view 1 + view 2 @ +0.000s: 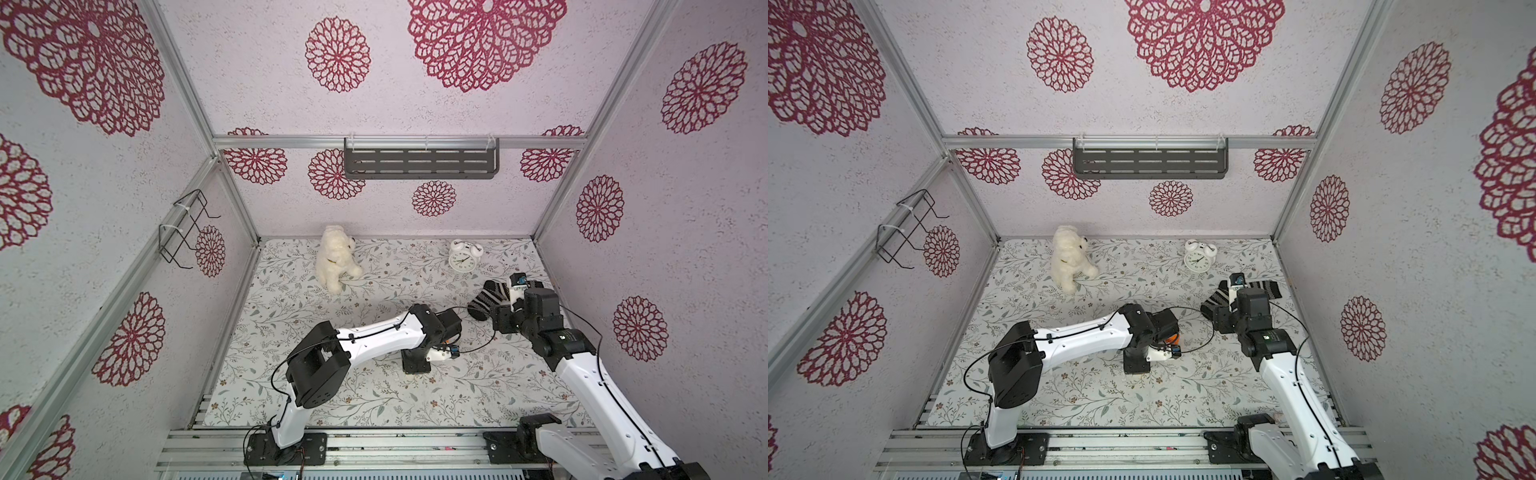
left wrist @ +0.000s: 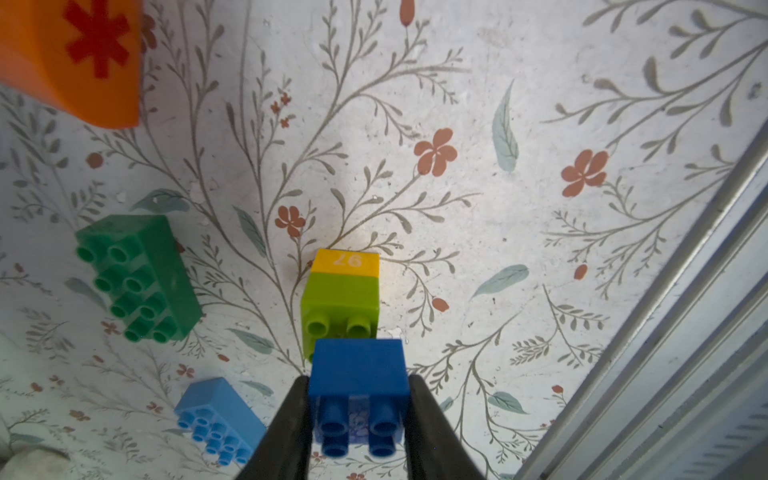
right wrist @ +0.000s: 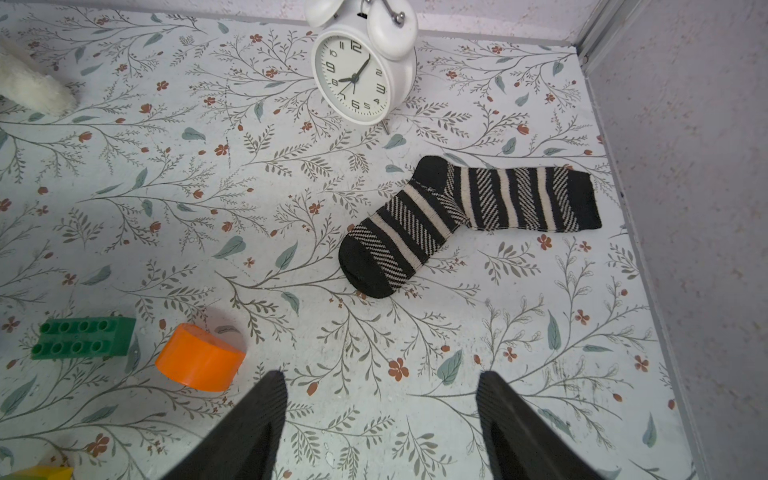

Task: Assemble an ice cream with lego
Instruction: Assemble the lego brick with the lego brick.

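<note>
Between your left gripper's (image 2: 358, 379) jaws, which were closed partway onto its two side faces, sat the dark-blue brick (image 2: 358, 399), studs toward the wrist camera and held just over the lime brick (image 2: 340, 303). I could not tell whether the two were touching yet. That lime brick was already seated on the yellow brick (image 2: 345, 262), making a short upright stem on the floral mat (image 2: 478, 104). Near the lime brick lay the green brick (image 2: 139, 278) and the light-blue brick (image 2: 216, 419), both loose with studs up, and farther from it the orange dome (image 2: 70, 58) with its red asterisk. Your right gripper (image 3: 381, 380) hung well apart from the lime brick, over by the striped sock (image 3: 469, 216), with its jaws wide and empty. So nothing braced the stem, and that was your likely risk: if you pressed down off-square, or with the sockets shy of the lime studs, the narrow stack could tip or skid on the mat. The ice cream looked barely begun, with two bricks joined, a third in hand and three waiting.
</note>
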{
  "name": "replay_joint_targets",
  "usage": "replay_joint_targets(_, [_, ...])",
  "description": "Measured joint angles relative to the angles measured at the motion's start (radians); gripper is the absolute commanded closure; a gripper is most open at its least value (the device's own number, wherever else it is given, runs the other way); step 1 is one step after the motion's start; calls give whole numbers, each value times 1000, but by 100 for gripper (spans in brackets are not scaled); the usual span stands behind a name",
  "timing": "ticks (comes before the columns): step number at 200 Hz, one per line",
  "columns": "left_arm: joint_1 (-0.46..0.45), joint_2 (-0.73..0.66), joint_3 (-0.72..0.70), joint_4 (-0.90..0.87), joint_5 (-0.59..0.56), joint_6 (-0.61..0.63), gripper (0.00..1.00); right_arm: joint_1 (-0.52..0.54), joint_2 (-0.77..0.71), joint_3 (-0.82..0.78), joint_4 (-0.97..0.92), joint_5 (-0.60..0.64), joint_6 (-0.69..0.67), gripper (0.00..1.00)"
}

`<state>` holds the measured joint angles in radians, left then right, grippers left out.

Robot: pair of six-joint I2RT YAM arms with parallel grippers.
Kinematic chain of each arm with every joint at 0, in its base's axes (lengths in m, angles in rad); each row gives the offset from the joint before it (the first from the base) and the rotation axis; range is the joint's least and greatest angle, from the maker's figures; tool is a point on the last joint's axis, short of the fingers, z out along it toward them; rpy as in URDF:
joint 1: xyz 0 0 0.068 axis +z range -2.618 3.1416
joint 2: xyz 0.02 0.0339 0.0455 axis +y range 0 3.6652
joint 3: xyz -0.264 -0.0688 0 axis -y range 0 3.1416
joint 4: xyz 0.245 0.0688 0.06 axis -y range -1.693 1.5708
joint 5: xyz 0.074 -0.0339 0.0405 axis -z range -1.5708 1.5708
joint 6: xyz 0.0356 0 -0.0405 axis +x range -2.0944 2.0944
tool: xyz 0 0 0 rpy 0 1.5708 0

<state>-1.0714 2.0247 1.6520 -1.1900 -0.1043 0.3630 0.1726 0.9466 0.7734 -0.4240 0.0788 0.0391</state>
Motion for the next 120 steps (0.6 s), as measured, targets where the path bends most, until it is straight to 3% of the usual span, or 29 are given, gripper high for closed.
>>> replay_joint_targets(120, [0, 12, 21, -5, -22, 24, 87, 0, 0, -15, 8, -4, 6, 24])
